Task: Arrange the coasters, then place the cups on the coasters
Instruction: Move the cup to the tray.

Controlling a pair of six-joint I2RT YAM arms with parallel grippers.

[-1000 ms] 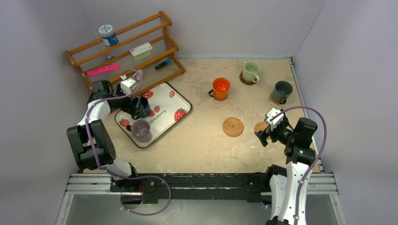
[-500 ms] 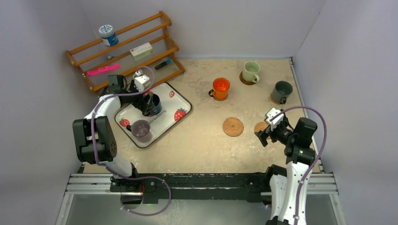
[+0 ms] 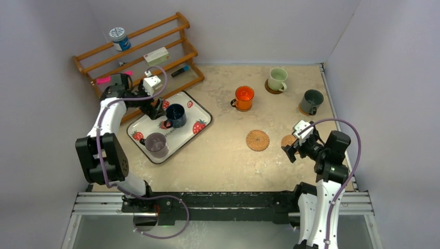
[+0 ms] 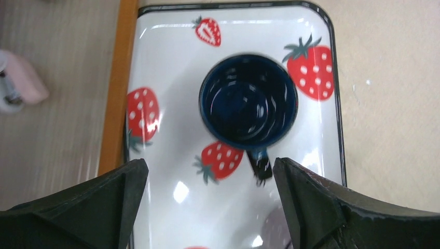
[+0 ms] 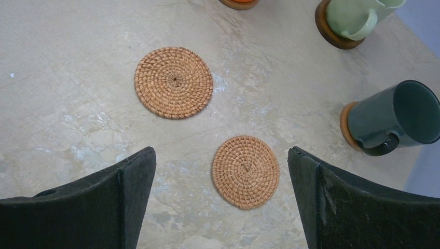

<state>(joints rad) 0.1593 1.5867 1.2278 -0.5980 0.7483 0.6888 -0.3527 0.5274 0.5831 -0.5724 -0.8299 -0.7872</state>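
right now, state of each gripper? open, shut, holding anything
Left gripper: open, holding nothing; the dark blue cup sits just ahead of it.
Right gripper: open, holding nothing, above the smaller woven coaster.

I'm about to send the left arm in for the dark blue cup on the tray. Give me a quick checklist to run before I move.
1. Is the left tool open and empty: ok.
2. Is the dark blue cup upright on the tray: ok, with its handle toward the tool.
3. Is the cup between the fingers: not ok, it sits ahead of the fingertips.
4. Is the tool low enough to grip: not ok, still too high.
5. Are both woven coasters bare: ok.
6. Is the right tool open, empty and away from the tray: ok, it hovers over the coasters.
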